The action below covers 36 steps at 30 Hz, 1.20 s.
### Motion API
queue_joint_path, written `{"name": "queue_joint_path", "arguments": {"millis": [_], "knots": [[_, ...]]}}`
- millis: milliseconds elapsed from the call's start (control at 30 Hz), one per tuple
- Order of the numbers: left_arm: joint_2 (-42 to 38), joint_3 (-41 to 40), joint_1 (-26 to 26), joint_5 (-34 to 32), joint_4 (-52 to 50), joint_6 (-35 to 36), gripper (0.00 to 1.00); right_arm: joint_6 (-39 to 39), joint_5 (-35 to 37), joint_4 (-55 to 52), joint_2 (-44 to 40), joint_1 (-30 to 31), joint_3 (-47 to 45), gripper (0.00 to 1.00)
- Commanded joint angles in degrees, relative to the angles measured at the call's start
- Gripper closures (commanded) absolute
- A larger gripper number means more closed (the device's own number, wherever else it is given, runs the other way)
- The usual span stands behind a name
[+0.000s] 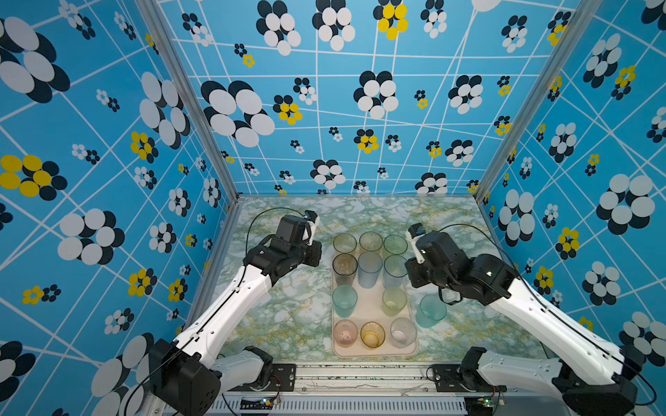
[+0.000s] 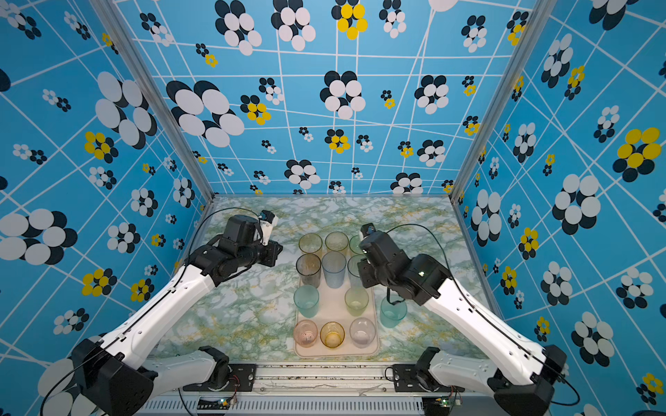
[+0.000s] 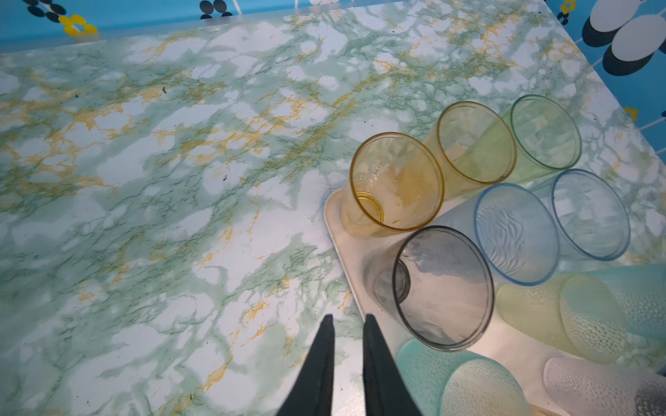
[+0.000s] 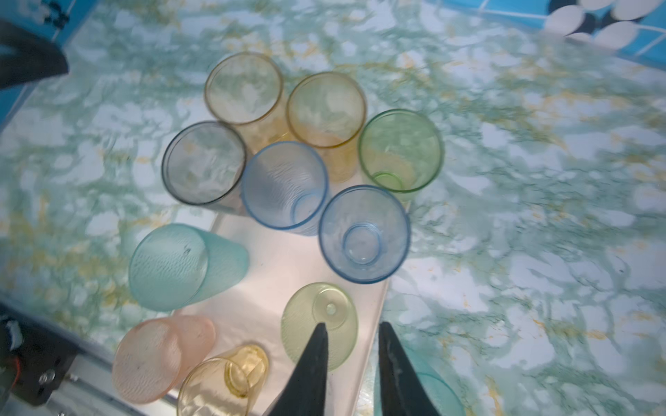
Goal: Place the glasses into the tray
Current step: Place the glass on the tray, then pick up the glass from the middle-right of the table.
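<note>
The cream tray (image 1: 369, 306) lies at the table's middle and holds several upright glasses. Amber (image 1: 344, 243), yellow (image 1: 370, 241) and green (image 1: 395, 245) stand at the far end, with grey (image 1: 345, 268) and blue (image 1: 369, 268) in front of them. Pink (image 1: 345, 333), amber (image 1: 372, 334) and clear (image 1: 403, 332) stand nearest. One teal glass (image 1: 431, 310) stands on the table just right of the tray. My right gripper (image 4: 353, 324) is open and empty above the tray's right rim, between the yellow-green glass (image 4: 319, 324) and that teal glass (image 4: 429, 390). My left gripper (image 3: 347, 317) hovers left of the tray (image 3: 355, 259), its jaws a narrow gap apart, holding nothing.
Marble-patterned table (image 1: 288, 317) stretches left of the tray and behind it. Blue flowered walls close in the left, right and far sides. The arm bases and a metal rail (image 1: 360, 374) run along the near edge.
</note>
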Motion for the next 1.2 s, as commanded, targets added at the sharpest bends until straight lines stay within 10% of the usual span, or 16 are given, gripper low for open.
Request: {"name": "queue_joint_path", "arguments": {"millis": [0, 733, 1167], "knots": [[1.28, 3.89, -3.30, -1.43, -1.87, 1.62, 0.82, 4.01, 8.20, -4.43, -3.87, -3.94, -1.17, 0.71], [28.61, 32.03, -27.50, 9.03, -9.16, 6.46, 0.82, -2.06, -8.55, 4.48, -0.97, -39.54, -11.14, 0.67], [46.68, 50.41, -31.95, 14.86, -22.47, 10.81, 0.83, -4.50, -12.90, 6.49, 2.98, -44.86, -10.57, 0.66]]}}
